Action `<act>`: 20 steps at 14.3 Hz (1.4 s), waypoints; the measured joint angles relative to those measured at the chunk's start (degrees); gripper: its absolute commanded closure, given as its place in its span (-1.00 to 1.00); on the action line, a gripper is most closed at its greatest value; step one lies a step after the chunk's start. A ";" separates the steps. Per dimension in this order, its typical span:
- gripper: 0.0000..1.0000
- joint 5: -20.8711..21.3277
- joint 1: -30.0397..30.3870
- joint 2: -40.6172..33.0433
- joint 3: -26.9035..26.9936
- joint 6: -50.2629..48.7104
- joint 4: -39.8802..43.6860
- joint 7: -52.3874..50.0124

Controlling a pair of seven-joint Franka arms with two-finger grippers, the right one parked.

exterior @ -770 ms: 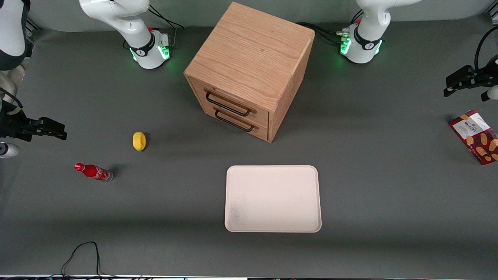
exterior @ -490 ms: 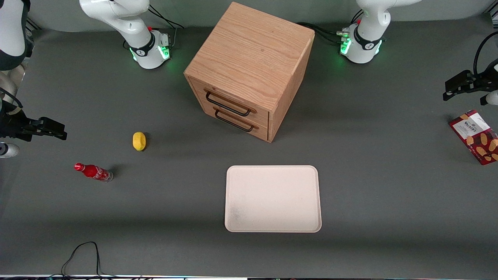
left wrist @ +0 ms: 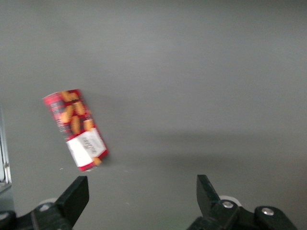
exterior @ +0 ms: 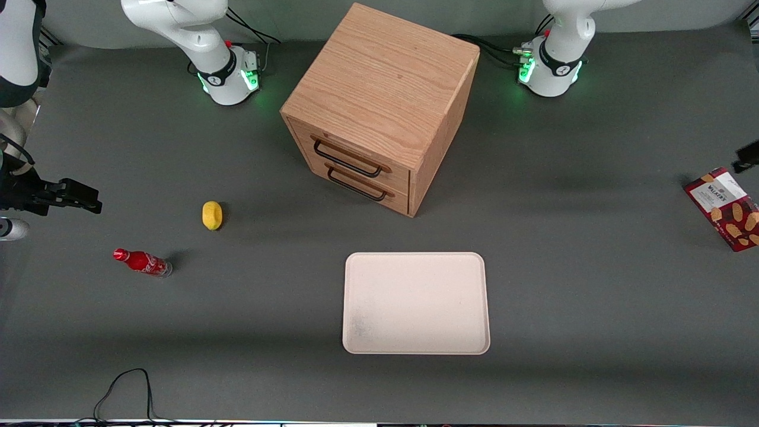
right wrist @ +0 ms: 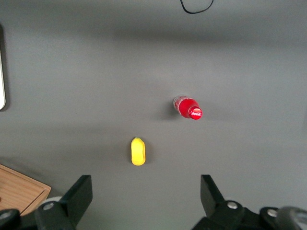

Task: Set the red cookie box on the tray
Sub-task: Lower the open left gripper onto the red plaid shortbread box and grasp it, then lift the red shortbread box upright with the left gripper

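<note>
Front view: one red cookie box point(exterior: 724, 209) lies flat on the grey table point(exterior: 593, 267), at the working arm's end, partly cut by the picture's edge. One tray point(exterior: 416, 303) sits bare near the camera, well apart from the box, in front of one wooden cabinet point(exterior: 379, 107) with two drawers. Toward the parked arm's end lie one red soda bottle point(exterior: 142, 263) and one lemon point(exterior: 211, 214). Only a dark sliver of my gripper point(exterior: 748, 156) shows, above the box and a little farther from the camera.

Left wrist view: my gripper point(left wrist: 139, 194) hangs over bare table with its two fingers spread wide and nothing between them. The single box point(left wrist: 76, 130) lies off to one side of my fingers, not between them, label patch up.

Right wrist view: one bottle point(right wrist: 188, 107), one lemon point(right wrist: 138, 151).

I judge this the approach, with the grasp not yet begun. Next I must centre over the box, descend and close across its thin sides.
</note>
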 measured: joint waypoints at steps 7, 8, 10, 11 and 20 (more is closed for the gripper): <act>-0.99 -0.17 4.70 15.30 8.88 14.59 -1.04 -0.09; -0.99 -0.51 5.48 17.37 8.91 15.51 -1.10 -0.11; -0.99 -1.25 6.70 21.21 8.93 18.35 -1.33 -0.11; -0.99 -1.44 7.05 23.11 9.00 20.42 -1.51 -0.11; 0.94 -8.07 8.80 33.82 10.44 27.13 -2.02 0.04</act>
